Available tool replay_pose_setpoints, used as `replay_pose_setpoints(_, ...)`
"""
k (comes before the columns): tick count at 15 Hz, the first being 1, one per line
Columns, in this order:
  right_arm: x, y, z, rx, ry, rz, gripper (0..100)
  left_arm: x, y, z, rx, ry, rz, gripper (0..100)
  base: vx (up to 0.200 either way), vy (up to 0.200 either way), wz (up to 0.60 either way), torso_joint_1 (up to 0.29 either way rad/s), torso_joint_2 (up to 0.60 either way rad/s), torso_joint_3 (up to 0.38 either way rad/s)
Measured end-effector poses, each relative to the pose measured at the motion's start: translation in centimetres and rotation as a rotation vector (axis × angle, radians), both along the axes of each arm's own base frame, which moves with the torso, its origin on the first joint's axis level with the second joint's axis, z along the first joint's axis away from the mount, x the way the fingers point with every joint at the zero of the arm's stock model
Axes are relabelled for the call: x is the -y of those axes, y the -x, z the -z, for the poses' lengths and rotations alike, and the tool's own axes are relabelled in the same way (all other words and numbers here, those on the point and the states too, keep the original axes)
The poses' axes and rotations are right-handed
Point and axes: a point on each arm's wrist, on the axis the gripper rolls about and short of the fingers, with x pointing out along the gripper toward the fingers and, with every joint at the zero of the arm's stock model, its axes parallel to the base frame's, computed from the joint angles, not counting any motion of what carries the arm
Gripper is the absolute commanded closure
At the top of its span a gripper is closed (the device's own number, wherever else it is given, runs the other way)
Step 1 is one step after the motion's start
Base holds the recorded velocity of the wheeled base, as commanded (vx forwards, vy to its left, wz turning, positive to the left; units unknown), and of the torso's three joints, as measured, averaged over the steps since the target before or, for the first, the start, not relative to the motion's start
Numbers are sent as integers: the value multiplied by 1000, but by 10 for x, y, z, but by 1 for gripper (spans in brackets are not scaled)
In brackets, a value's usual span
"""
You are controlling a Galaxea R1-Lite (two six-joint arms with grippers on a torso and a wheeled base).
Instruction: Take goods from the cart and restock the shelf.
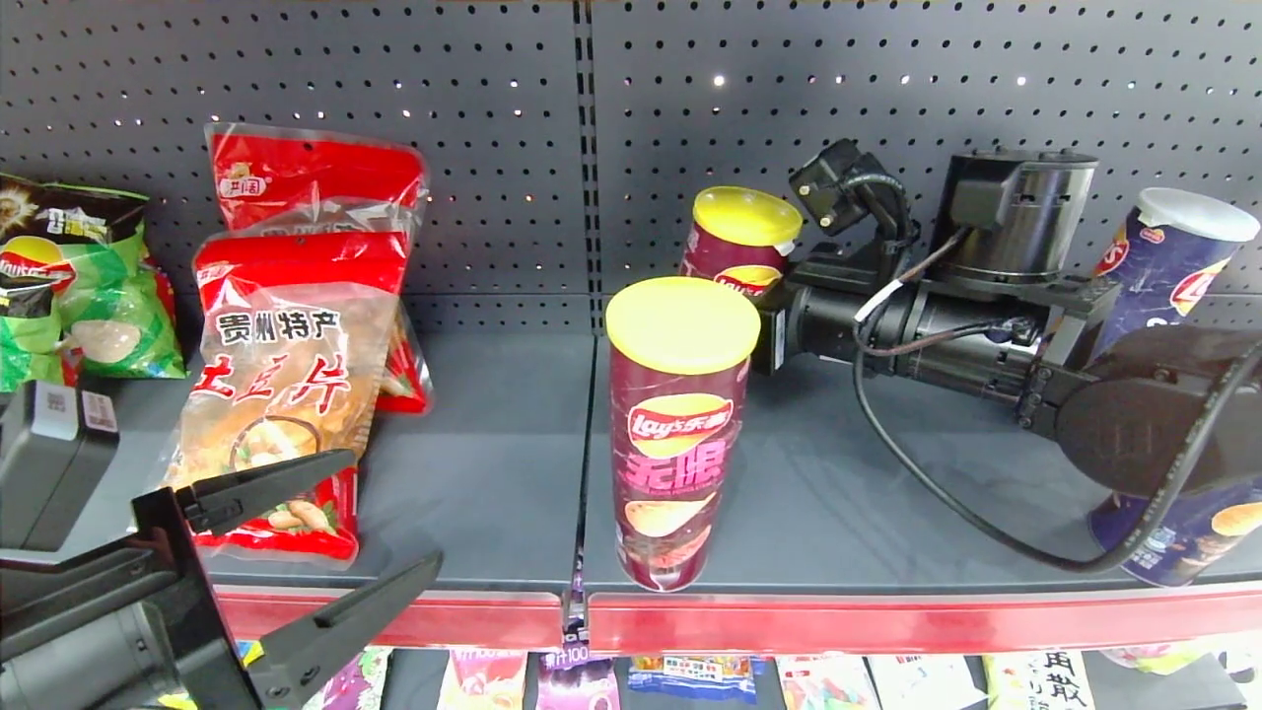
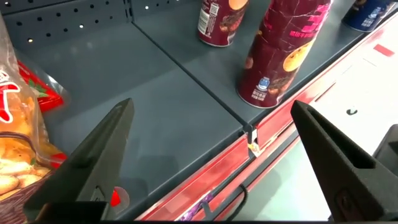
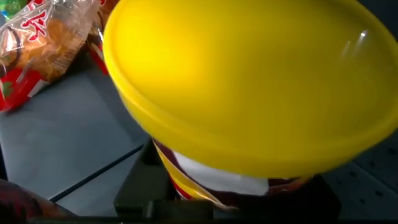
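Two maroon chip cans with yellow lids are on the grey shelf [image 1: 473, 463]. The front can [image 1: 678, 434] [image 2: 283, 56] stands upright near the red front edge. The rear can [image 1: 741, 247] [image 2: 217, 22] sits close to the pegboard, tilted a little. My right arm [image 1: 917, 325] lies across the shelf from the right, and its gripper [image 3: 230, 193] is shut on the rear can, whose yellow lid [image 3: 249, 81] looms large in the right wrist view. My left gripper [image 1: 394, 508] [image 2: 211, 106] hangs open and empty in front of the shelf edge, left of the front can.
Red snack bags [image 1: 286, 394] [image 2: 18, 143] lean at the shelf's left, with a green chip bag [image 1: 69, 286] beyond. Blue chip cans [image 1: 1173, 256] [image 1: 1183, 537] stand at the far right behind my arm. More packets [image 1: 690, 675] fill the shelf below. Bare shelf lies between bags and cans.
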Motion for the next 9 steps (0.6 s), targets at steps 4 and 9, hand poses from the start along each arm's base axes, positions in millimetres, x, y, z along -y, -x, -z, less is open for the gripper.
replay_pose_setpoints(4,-7,4,1,-3,2,-22,100,0,0,0,1,0,0,0,0,0,0,0,0,0)
replay_pose_setpoints(9,-11,10,7,-22,10,-50,100,-1,-4,-4,-1,-2,-26,0,0,0,0,0,0,0)
